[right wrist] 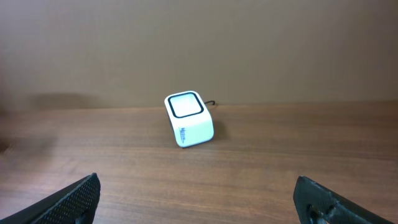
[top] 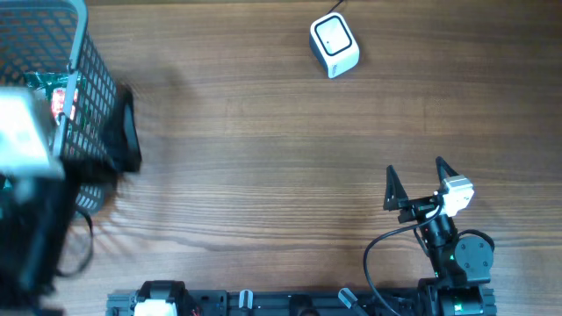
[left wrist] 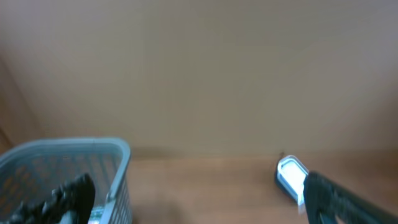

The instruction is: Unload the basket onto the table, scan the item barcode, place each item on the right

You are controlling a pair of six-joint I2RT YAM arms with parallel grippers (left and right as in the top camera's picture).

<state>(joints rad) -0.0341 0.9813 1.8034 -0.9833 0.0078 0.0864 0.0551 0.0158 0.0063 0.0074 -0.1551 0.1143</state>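
A white barcode scanner point(top: 334, 44) with a dark-framed window stands at the far middle of the wooden table; it also shows in the right wrist view point(right wrist: 188, 118) and, blurred, in the left wrist view point(left wrist: 291, 177). A green and red packet point(top: 61, 96), the item, lies inside the grey-blue mesh basket point(top: 92, 66) at the far left. My left gripper point(top: 105, 145) hovers, blurred, at the basket's right wall, open and holding nothing point(left wrist: 199, 211). At the near right, my right gripper point(top: 417, 186) rests open and faces the scanner point(right wrist: 189, 112).
The basket's rim point(left wrist: 68, 149) fills the lower left of the left wrist view. A black cable point(top: 378, 254) loops beside the right arm's base. The arm mounts run along the table's near edge point(top: 263, 303).
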